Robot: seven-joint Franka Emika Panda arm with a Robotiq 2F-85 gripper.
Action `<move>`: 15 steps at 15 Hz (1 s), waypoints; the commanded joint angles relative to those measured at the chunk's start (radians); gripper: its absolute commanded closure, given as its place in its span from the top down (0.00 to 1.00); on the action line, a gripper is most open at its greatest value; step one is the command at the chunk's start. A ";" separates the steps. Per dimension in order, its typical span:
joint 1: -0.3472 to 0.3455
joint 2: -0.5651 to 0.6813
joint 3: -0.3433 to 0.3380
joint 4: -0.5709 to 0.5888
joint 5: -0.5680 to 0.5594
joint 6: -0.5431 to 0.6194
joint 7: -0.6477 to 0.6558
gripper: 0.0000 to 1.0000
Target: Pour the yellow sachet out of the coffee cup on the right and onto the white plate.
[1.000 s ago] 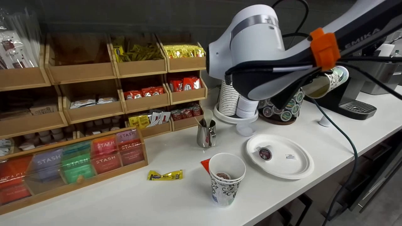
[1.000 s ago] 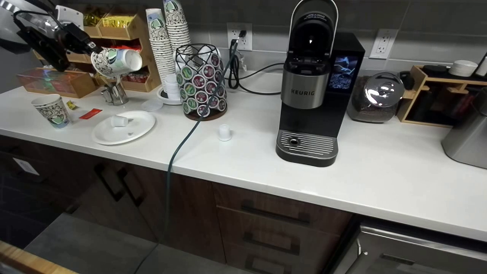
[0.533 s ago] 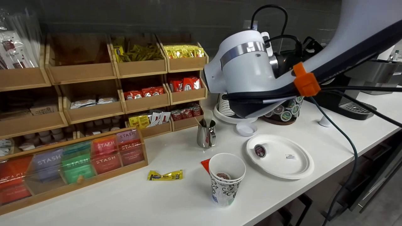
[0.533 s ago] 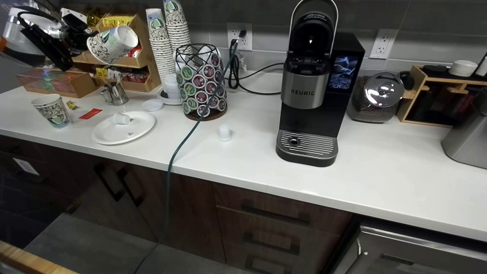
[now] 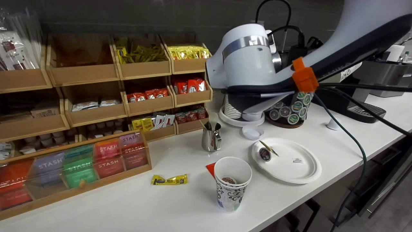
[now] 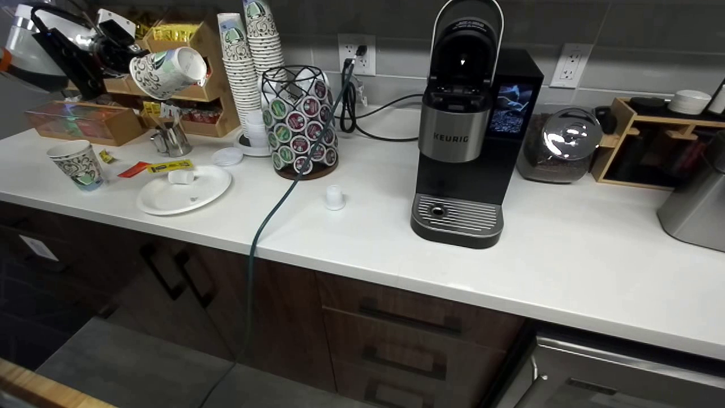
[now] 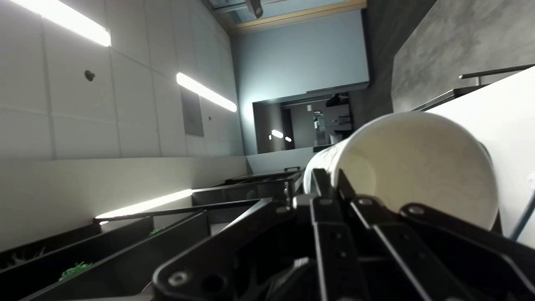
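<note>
Seeing the yellow sachet [image 6: 170, 166] outside the coffee cup [image 6: 161, 73], I judge the tipping has worked it loose. Half a second ago nothing yellow showed at the white plate [image 5: 286, 170]; now, in both exterior views, it appears by the plate's rim, across or above the coffee pod [image 5: 265, 154]. I can't tell whether it has landed or is in the air, and in an exterior view one end reaches past the rim, so I'd judge it could end up on the counter [image 5: 180, 206]. My gripper [image 7: 334, 183] is pinching the cup's wall near the mouth; the cup is tipped right over, base higher than mouth, and I see nothing left in the part of its inside the wrist view gives. I'd hold it there until the sachet settles.

The sachet carries dark print I can't read. The yellow packet [image 5: 169, 179] on the counter seems to say REAL. STASH is plain on the tea packets [image 5: 79, 169], and KEURIG on the coffee machine [image 6: 461, 136]. A small printed patch [image 5: 297, 160] on the plate is too tiny for me.
</note>
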 commanded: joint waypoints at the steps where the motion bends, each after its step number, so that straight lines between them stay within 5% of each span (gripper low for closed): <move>1: -0.125 -0.035 0.102 0.038 0.081 0.045 -0.001 0.01; 8: -0.284 -0.152 0.153 -0.033 0.328 0.171 0.001 0.01; 15: -0.323 -0.299 0.153 -0.147 0.670 0.292 0.013 0.01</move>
